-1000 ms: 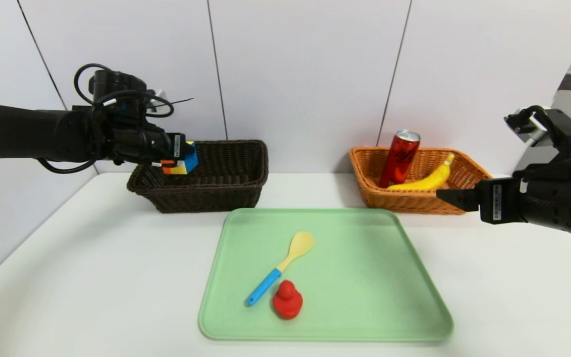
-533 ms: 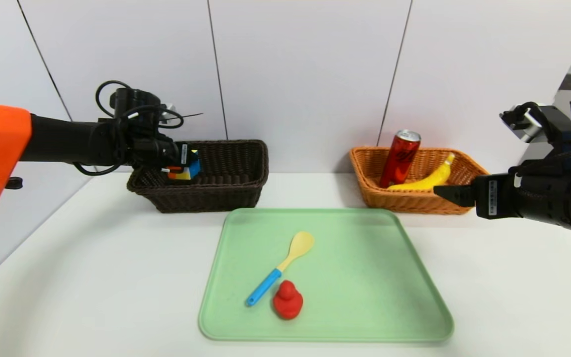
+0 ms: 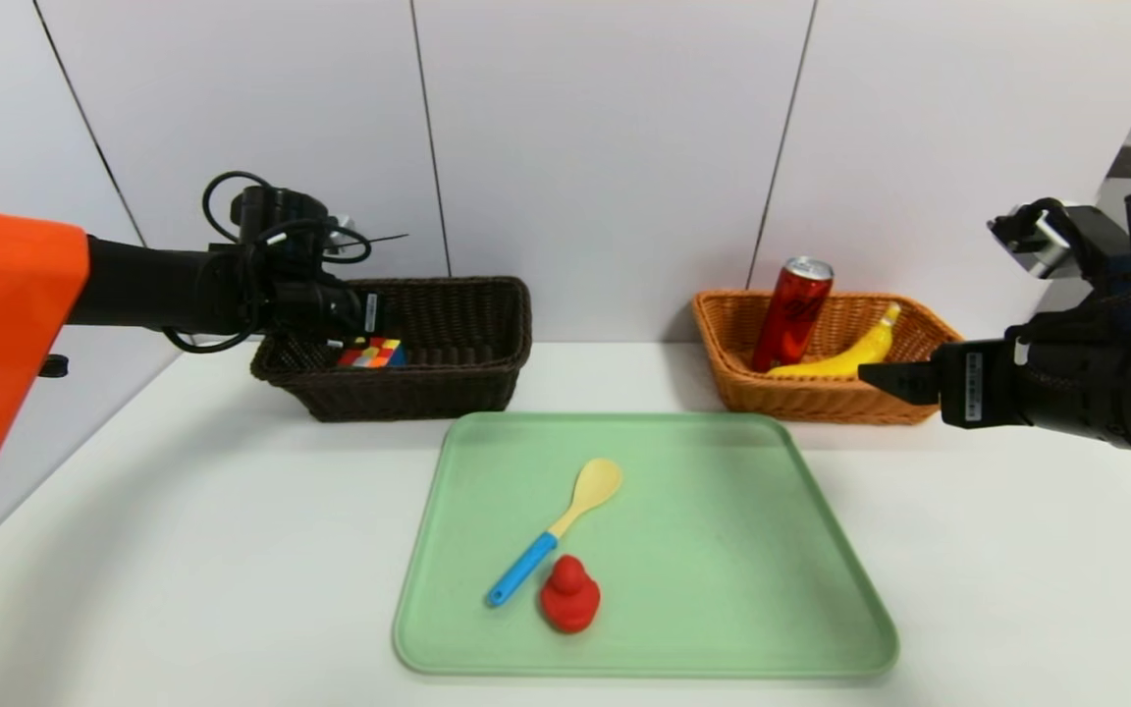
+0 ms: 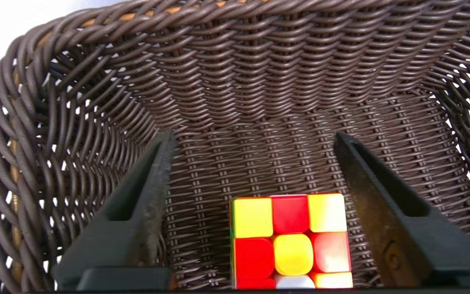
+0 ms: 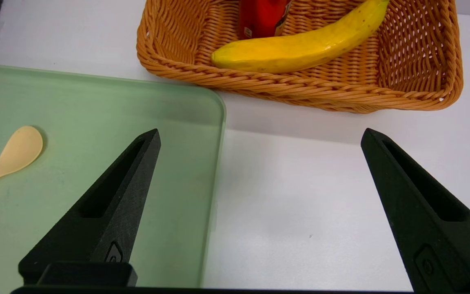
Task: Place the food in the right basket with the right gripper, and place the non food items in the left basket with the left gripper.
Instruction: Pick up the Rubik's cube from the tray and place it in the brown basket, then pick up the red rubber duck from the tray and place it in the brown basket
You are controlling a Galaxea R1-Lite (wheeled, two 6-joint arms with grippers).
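The multicoloured puzzle cube [image 3: 372,353] [image 4: 292,241] lies on the floor of the dark brown left basket [image 3: 467,388] [image 4: 76,122]. My left gripper [image 3: 374,314] [image 4: 253,141] hangs open over it, its fingers clear of the cube on both sides. The banana [image 3: 845,355] [image 5: 300,47] and the red drink can [image 3: 791,314] [image 5: 263,16] rest in the orange-tan right basket [image 3: 811,401] [image 5: 300,87]. On the green tray [image 3: 723,550] lie the spoon [image 3: 558,525] [image 5: 8,157] and the red rubber duck [image 3: 568,593]. My right gripper [image 3: 870,376] [image 5: 259,136] is open and empty in front of the right basket.
The tray takes up the middle of the white table [image 3: 183,550]. Both baskets stand at the back against the white panelled wall. My left arm reaches across the table's left side to the dark basket.
My left gripper has lowered into the dark basket and opened. The cube has dropped from it onto the basket floor. The right gripper has drifted slightly left.
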